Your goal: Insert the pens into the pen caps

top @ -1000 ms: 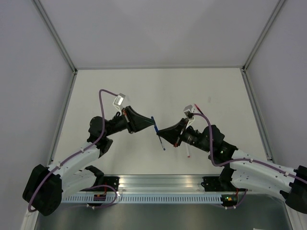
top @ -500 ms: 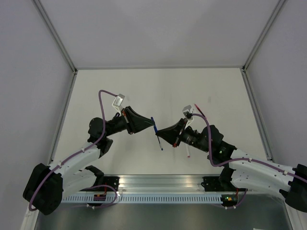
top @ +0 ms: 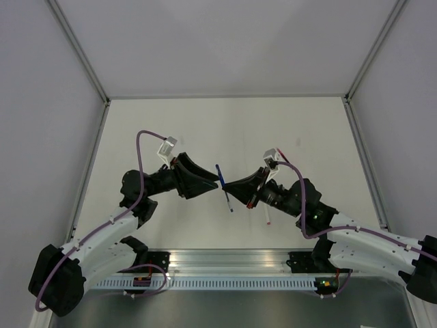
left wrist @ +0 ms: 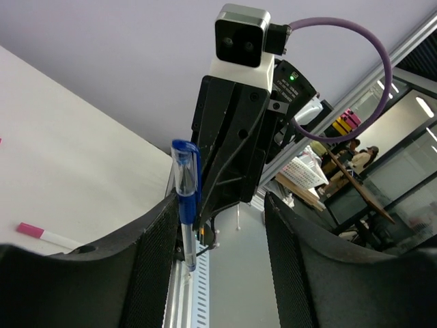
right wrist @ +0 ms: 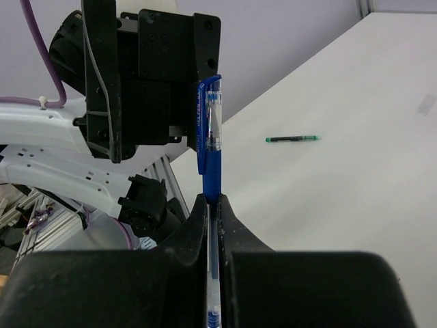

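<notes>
A blue pen (right wrist: 212, 171) stands upright in my right gripper (right wrist: 213, 205), which is shut on its clear barrel. The blue pen cap (right wrist: 208, 123) sits on the pen's upper end. In the top view the blue pen (top: 224, 188) hangs between the two arms, pinched by the right gripper (top: 228, 186). My left gripper (top: 214, 183) stands just left of it, open. In the left wrist view the capped blue pen (left wrist: 186, 198) rises beside the left finger (left wrist: 153, 266), and the left gripper (left wrist: 218, 266) holds nothing. A green pen (right wrist: 292, 139) lies on the table.
A white pen with a pink end (left wrist: 44, 236) lies on the table; in the top view this white pen (top: 266, 216) sits by the right arm. A small red mark (top: 298, 141) lies farther back right. The aluminium rail (top: 225, 263) runs along the near edge.
The left gripper has opened, letting go of the blue cap. The cap stays on the blue pen in the right gripper.
</notes>
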